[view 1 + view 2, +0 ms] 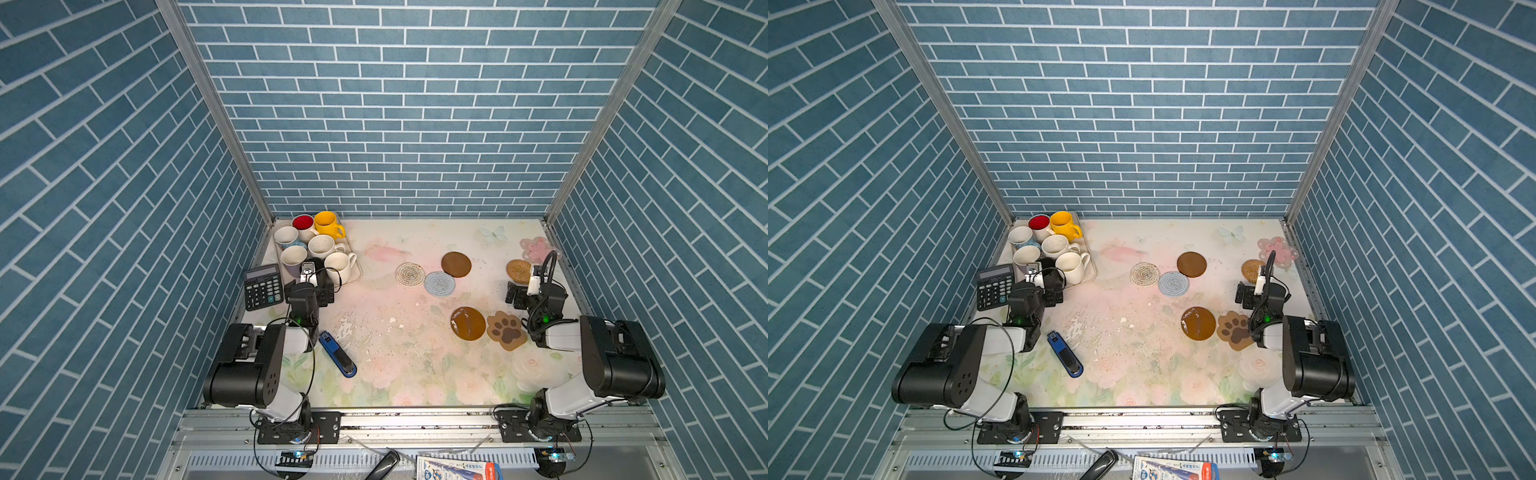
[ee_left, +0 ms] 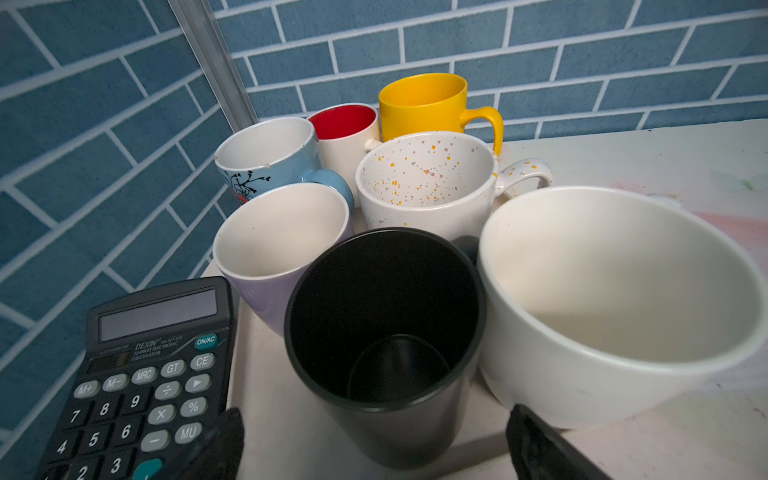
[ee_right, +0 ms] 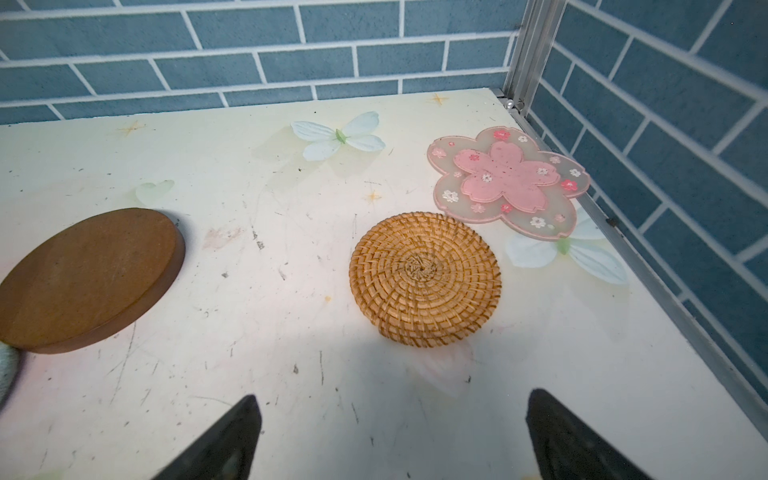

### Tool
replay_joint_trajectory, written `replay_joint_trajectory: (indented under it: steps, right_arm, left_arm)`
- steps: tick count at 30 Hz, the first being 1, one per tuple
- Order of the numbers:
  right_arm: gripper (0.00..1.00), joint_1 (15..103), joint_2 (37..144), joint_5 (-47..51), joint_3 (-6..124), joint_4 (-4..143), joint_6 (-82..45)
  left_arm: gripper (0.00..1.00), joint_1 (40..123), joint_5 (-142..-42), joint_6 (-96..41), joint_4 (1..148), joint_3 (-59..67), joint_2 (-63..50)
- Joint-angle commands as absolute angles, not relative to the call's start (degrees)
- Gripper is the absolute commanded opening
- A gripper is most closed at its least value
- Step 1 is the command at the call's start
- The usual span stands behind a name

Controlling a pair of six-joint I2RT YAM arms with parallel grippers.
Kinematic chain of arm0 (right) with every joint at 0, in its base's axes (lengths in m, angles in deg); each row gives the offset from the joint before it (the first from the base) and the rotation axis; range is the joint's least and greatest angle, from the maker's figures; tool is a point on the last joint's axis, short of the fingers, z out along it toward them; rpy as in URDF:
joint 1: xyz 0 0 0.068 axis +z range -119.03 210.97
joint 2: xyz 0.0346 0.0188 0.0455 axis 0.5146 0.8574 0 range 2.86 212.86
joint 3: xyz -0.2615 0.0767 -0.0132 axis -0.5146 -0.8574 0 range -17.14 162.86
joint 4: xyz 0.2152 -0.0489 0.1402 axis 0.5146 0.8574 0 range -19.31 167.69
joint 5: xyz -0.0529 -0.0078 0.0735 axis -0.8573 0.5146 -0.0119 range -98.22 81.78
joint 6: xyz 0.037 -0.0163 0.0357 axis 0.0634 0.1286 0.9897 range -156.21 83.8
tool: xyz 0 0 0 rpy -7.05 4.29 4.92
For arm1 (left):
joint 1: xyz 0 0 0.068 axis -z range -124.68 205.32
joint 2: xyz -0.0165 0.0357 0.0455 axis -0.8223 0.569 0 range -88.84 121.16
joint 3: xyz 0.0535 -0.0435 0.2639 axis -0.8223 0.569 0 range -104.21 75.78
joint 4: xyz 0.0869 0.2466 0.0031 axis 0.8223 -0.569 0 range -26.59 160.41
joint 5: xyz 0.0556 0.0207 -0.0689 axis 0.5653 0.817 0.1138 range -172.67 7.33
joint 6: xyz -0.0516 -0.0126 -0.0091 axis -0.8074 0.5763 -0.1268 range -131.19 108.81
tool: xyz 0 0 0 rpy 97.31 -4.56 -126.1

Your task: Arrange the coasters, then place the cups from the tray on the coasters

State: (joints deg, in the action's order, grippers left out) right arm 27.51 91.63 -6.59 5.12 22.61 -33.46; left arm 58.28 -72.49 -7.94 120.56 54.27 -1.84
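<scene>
Black mug (image 2: 384, 324): upright, mouth up, handle hidden, at the near end of the tray (image 2: 266, 395), whose long axis runs toward the back wall. The left gripper (image 2: 376, 446) hangs just short of the mug, jaws spread wide to either side of its base, gripping nothing. Tan rattan coaster (image 3: 424, 278): round, lying flat, well apart from the tray across the table; the right gripper (image 3: 392, 415) sits just short of it, jaws wide apart and empty.

The flowery bench (image 1: 395, 374) holds a tray (image 1: 353, 279) at ten o'clock, a calculator (image 1: 262, 286) at nine, and flat coasters (image 1: 456, 264) from one to four.
</scene>
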Motion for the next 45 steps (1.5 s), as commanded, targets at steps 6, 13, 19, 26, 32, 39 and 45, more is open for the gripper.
replay_joint_trajectory:
  steps: [6,13,19,26,32,39,45]
  right_arm:
    - [0.98,32.2,84.9,-19.8,0.2,16.5,-34.6]
    - [0.95,32.5,66.7,-26.6,13.2,57.8,-28.4]
    - [0.89,32.6,53.9,-20.7,19.2,75.4,-21.8]
    - [0.88,32.6,49.6,-13.3,27.3,94.3,-17.4]
    - [0.92,32.9,48.8,-3.5,27.9,99.7,-12.9]
    - [0.84,36.4,53.3,0.4,27.1,99.2,-12.5]
    - [0.83,39.2,60.1,-0.9,28.1,96.6,-13.1]
  left_arm:
    - [0.99,58.7,-72.2,-7.5,106.3,50.3,-11.3]
    - [0.99,58.8,-69.2,-11.5,84.1,43.1,-24.4]
    - [0.99,60.5,-67.7,-16.9,69.5,37.7,-34.3]
    - [0.99,73.9,-67.8,-13.9,57.2,29.5,-39.5]
    - [0.99,87.8,-65.0,-15.8,54.4,26.7,-36.9]
    - [0.99,97.0,-61.9,-18.9,55.9,22.5,-24.5]
    - [0.84,97.8,-63.1,-22.8,56.2,14.8,-11.5]
